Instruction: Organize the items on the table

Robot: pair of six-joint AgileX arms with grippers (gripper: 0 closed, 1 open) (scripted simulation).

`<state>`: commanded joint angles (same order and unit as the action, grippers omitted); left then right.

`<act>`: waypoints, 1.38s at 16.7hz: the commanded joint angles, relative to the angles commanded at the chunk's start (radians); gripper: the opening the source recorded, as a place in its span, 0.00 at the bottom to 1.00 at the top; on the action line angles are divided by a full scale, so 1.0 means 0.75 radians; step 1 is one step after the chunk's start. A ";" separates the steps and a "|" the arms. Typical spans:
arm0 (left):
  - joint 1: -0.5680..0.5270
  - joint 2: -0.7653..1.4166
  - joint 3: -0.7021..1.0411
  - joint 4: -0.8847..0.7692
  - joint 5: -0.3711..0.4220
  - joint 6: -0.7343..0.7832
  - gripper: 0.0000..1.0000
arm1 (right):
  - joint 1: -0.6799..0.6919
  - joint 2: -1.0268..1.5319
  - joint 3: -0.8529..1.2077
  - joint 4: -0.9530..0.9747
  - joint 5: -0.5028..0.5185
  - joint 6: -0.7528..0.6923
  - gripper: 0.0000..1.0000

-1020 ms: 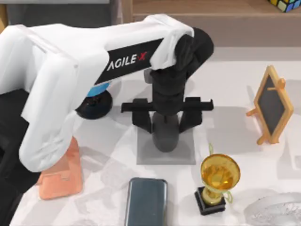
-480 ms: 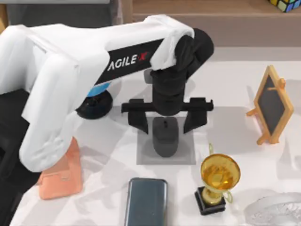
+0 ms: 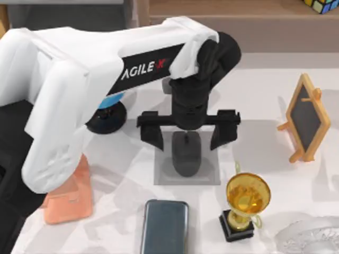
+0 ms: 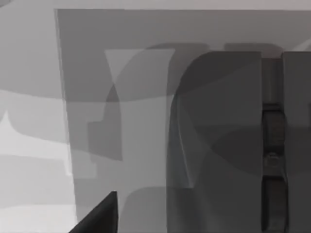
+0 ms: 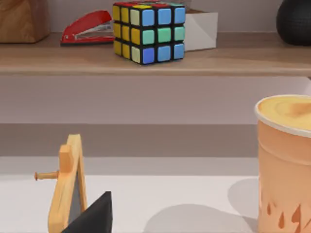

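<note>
The computer mouse (image 3: 187,154) lies on the grey mat (image 3: 212,174), left end effector (image 3: 186,138) released above it. The smartphone (image 3: 164,226) lies untouched on the table (image 3: 259,148), seemingly next.

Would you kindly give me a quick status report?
Left gripper open above mouse. Mouse on grey mat, smartphone on table. Trophy beside mat.

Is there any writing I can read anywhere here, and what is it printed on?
"AGILE·X": white letters on a black panel on the left arm, reaching over the table in the top view.
No other writing is readable; the orange cup bears small drop-shaped marks, not letters.
</note>
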<state>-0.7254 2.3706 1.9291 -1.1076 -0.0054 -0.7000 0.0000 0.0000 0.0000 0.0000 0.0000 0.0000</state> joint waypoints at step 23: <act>-0.355 -0.818 -1.003 0.175 -0.026 -0.270 1.00 | 0.000 0.000 0.000 0.000 0.000 0.000 1.00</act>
<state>-0.9914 1.7574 1.1772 -0.9763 -0.0250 -0.9027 0.0000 0.0000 0.0000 0.0000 0.0000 0.0000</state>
